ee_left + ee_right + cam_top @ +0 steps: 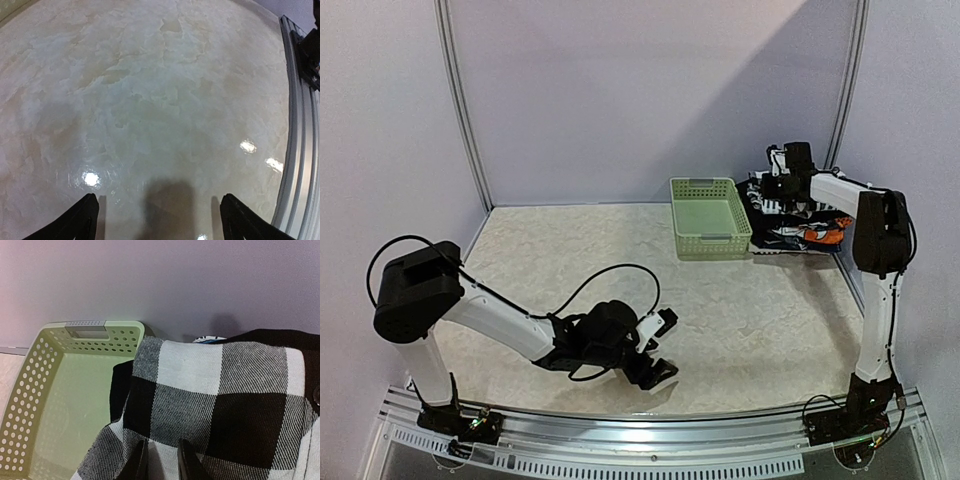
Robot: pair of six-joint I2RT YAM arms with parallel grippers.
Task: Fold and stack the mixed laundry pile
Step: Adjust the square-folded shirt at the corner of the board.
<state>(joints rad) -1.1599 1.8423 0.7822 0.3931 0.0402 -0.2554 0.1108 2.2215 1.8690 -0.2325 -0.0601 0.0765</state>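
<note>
Right tool [161, 447] reaches for checked shirt [215, 390] beside basket [30, 405]; left tool [158, 202] spread above table [150, 100].

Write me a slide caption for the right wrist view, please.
Right gripper part open over the black-and-white checked shirt beside the pale green basket.

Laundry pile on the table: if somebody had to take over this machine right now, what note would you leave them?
Left gripper: open, empty, low over the bare table near the front edge.
Right gripper: part open at the checked shirt, on top of the pile.
Where: the pile is stacked in the far right corner, beside the green basket, which looks empty.
Done: clothes folded and stacked.
Left: straighten the folded shirt on top of the stack.
</note>
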